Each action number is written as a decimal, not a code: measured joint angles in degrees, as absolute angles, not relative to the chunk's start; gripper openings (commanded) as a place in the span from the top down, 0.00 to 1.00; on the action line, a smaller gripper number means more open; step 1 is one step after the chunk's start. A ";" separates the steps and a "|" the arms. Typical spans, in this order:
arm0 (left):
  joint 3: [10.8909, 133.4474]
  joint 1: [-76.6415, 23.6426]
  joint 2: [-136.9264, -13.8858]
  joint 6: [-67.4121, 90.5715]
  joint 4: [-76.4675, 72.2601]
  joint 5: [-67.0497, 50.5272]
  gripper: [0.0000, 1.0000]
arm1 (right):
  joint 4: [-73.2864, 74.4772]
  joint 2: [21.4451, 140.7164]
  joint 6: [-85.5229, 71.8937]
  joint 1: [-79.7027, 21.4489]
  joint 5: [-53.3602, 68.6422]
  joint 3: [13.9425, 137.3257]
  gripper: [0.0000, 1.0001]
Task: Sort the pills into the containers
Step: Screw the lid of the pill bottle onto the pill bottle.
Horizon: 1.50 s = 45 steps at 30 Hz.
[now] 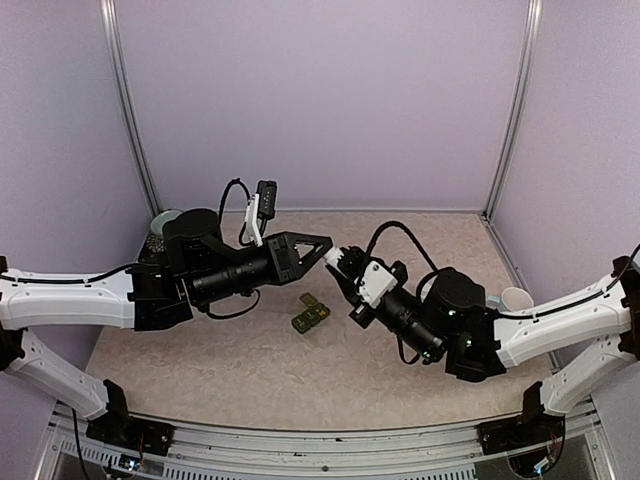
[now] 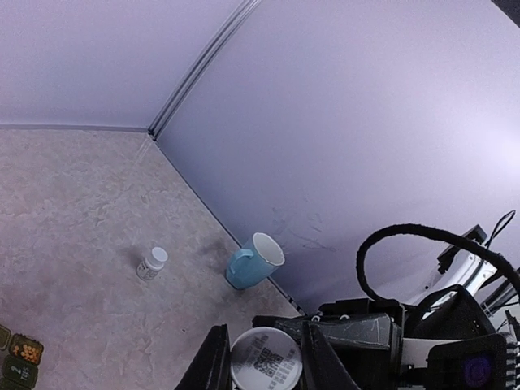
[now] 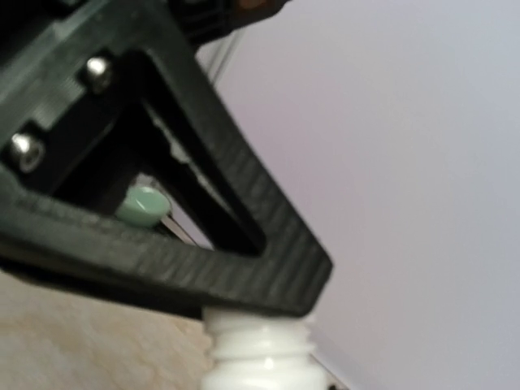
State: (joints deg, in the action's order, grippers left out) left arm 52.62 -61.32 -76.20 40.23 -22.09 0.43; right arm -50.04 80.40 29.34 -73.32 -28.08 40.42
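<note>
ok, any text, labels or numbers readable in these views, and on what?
Nothing legible.
White round cap between the left fingers: square printed code, no words.
Small white pill bottle on the table: label too small.
Dark green strip of containers: lid marks blurred.

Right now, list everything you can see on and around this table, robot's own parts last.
pill containers: one strip, dark green, table centre
orange pills: several, in one compartment
mug: one, pale blue, by the right wall
standing bottle: one, white, on the table near the mug
bowl: one, pale green, far left corner
held bottle: one, white, in right gripper
cap: one, white, in left gripper
left gripper: black, shut on cap
right gripper: black, shut on held bottle
</note>
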 measured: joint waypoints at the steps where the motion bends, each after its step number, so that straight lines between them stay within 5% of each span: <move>1: 52.62 -61.32 -76.03 40.18 -22.65 -0.05 0.76 | -49.82 79.83 28.75 -73.30 -27.53 40.42 1.00; 38: 54.00 -62.30 -75.33 29.45 -20.75 -10.46 0.75 | -32.42 66.32 3.46 -65.89 0.51 38.59 1.00; 45: 54.00 -62.78 -75.26 27.94 -21.76 -13.37 0.69 | -32.91 64.69 -3.18 -64.73 6.39 37.65 1.00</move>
